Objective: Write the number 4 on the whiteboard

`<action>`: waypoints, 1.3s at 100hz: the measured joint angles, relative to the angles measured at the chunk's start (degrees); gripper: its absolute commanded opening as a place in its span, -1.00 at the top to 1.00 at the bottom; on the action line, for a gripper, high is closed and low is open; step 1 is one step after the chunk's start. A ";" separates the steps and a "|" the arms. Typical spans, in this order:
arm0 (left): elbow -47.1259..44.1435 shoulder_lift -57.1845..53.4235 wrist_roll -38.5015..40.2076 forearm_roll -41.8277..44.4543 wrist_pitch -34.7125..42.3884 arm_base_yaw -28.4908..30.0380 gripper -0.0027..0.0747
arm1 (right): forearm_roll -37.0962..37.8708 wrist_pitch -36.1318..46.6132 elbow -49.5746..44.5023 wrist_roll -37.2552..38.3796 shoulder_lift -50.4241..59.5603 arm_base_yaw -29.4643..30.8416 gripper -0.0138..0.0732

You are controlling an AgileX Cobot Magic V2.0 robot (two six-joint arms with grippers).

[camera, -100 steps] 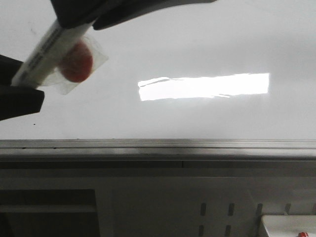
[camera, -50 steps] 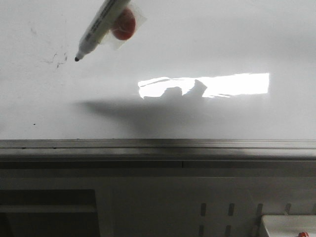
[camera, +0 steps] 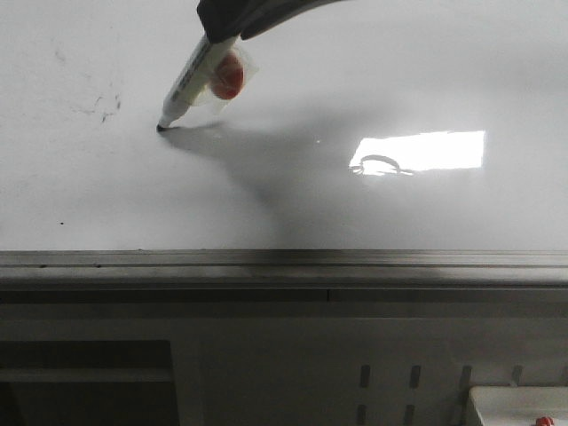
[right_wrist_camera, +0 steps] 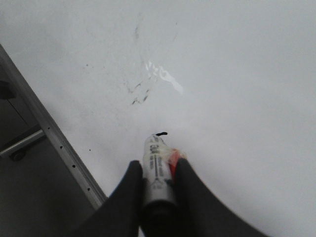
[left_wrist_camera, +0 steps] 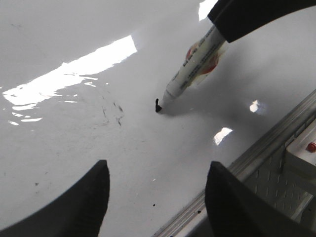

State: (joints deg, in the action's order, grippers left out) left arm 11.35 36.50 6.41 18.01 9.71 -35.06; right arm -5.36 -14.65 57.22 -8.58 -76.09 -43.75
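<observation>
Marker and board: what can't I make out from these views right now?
- Front view: the right gripper is cut off by the top edge; only its fingertips show on the marker.
- Right wrist view: marker body hides the tip's contact with the whiteboard.
- Left wrist view: marker label blurred, unreadable.

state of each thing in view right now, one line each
marker pen: uncapped, tilted, tip on the board
whiteboard: nearly blank, faint old smudges
number 4: barely begun, one short black mark at the tip
right pincer: shut on the marker pen
left pincer: open, holding nothing
</observation>
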 measured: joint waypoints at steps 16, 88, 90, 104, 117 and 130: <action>0.00 0.00 0.00 0.00 -0.12 0.00 -0.07 | -0.11 -0.33 -1.31 0.00 -0.36 -1.85 0.83; 0.00 0.00 0.00 0.00 -0.24 0.00 -0.07 | -1.31 -9.48 -1.84 0.11 7.95 1.78 0.83; 0.00 0.00 0.00 0.00 -0.34 0.00 -0.07 | -1.31 -9.48 -1.29 0.11 7.95 1.67 0.83; 0.00 0.00 0.00 0.00 -0.34 0.00 -0.07 | -1.31 -8.11 0.97 0.11 6.30 1.54 0.83; 0.00 0.00 0.00 0.00 -0.34 0.00 -0.07 | -0.75 -6.88 1.27 0.11 3.79 1.54 0.83; 0.00 0.00 0.00 0.00 -0.34 0.00 -0.07 | 0.07 -6.46 1.02 0.00 2.10 1.54 0.83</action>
State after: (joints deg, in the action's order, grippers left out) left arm 11.35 36.50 6.41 18.01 9.37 -35.06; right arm -5.30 -21.11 58.24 -8.58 -73.99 -42.21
